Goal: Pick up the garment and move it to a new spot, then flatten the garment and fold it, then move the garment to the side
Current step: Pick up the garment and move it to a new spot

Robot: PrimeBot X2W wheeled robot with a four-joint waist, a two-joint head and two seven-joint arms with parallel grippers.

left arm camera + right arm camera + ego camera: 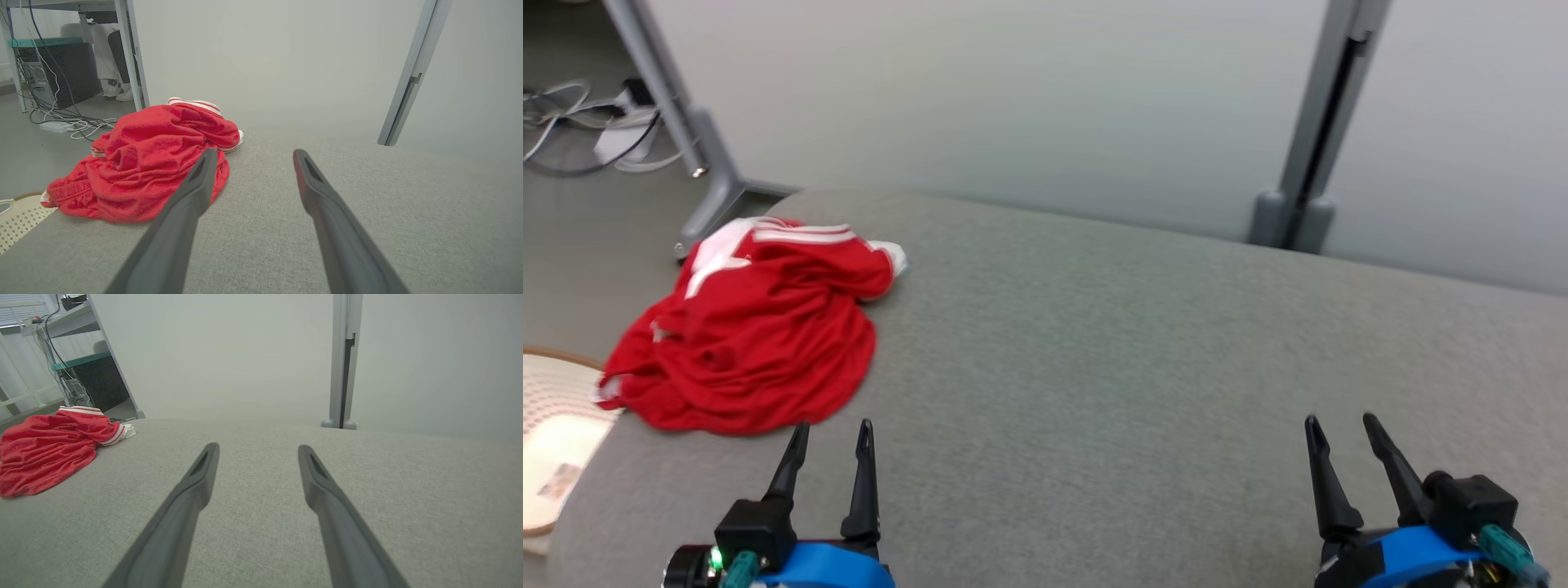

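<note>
The garment [752, 335] is a red shirt with white stripes, crumpled in a heap at the far left of a grey fabric surface [1111, 367], its left edge hanging over the rim. My left gripper [835, 431] stands open just below the heap, not touching it; in the left wrist view the garment [151, 159] lies ahead and left of the open left gripper [254, 154]. My right gripper [1339, 423] stands open at the lower right, far from the cloth. From the right wrist the garment [49, 447] shows at the far left, and the right gripper [257, 448] is empty.
A pale perforated basket [556, 441] sits on the floor beside the surface's left edge. Grey partition legs [698, 139] [1307, 147] rise behind the surface, with cables and a power strip [596, 131] on the floor. A person's feet [116, 92] show under a desk.
</note>
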